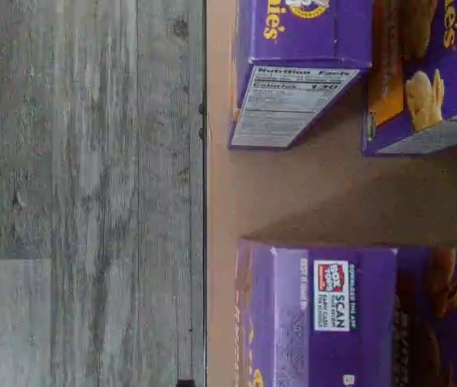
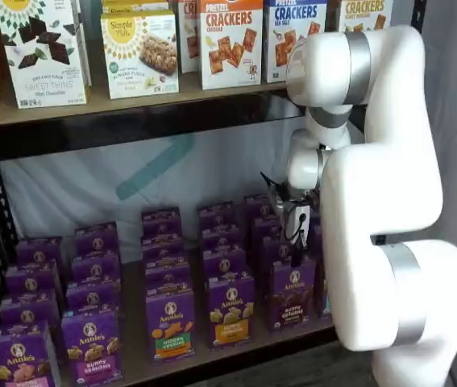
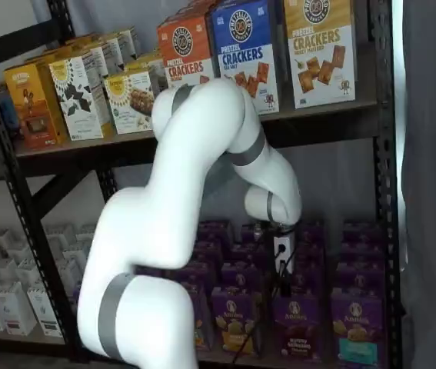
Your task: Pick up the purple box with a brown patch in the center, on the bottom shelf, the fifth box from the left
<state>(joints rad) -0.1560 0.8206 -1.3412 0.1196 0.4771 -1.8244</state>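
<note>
The purple box [image 2: 292, 295] with dark brown crackers and a brown band stands upright at the front of the bottom shelf [image 2: 236, 348], second from the right in the front row. It also shows in a shelf view [image 3: 296, 327] and in the wrist view [image 1: 442, 318], where its purple top panel carries a scan label. My gripper [image 2: 299, 239] hangs from the white arm just above and slightly behind this box, and it also shows in a shelf view [image 3: 282, 278]. Its black fingers show as one dark shape with no plain gap, and no box is in them.
Rows of purple cartons fill the bottom shelf, among them a yellow-orange banded one [image 2: 230, 311] beside the target. Larger cracker boxes [image 2: 230, 40] stand on the higher shelf. The wrist view shows bare brown board [image 1: 309, 197] between cartons and grey plank floor [image 1: 83, 193] past the shelf edge.
</note>
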